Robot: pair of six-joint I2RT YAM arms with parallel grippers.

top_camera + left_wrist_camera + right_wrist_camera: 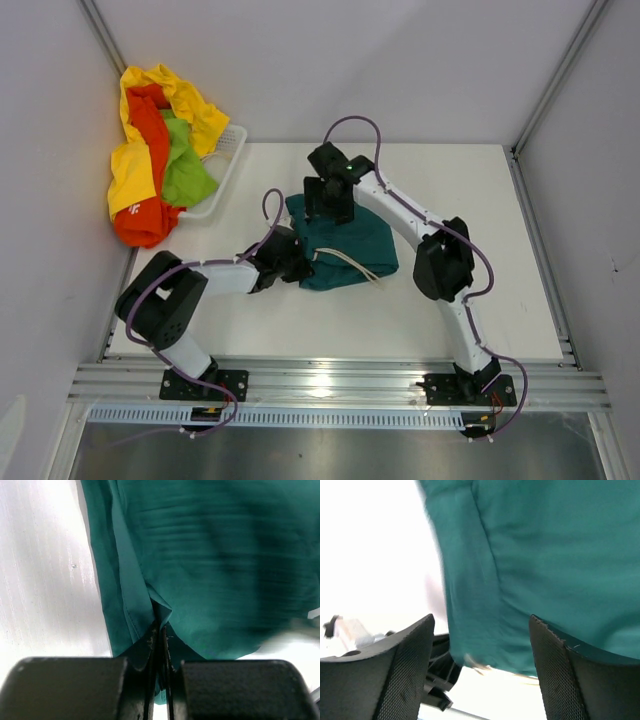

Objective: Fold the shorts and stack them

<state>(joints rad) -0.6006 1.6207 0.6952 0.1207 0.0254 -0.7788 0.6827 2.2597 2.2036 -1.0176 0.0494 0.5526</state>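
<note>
the shorts job looks maybe a quarter done to me. going big to small: the white table [450,180] has just one pair on it, the dark teal shorts [345,245], sitting mid-frame in the top view as a compact, roughly square bundle. so that pair looks folded or very nearly, and it's the start of a stack with nothing on top of it yet.

the other three are unfolded in a heap at upper left. the white plastic basket [232,150] holds the yellow shorts [190,100], orange-red shorts [148,215] and lime green shorts [185,175], all tangled together and spilling over its left side, so most of the basket is hidden and i can't tell if anything else is in there.

the left gripper [159,630] is pinched tight on the left edge of the teal pair, fabric caught between its jaws. the right gripper [480,625] hangs at the upper edge of the same pair with its jaws wide apart, gripping nothing. the pale drawstrings [355,265] poke out at the bundle's lower right.
</note>
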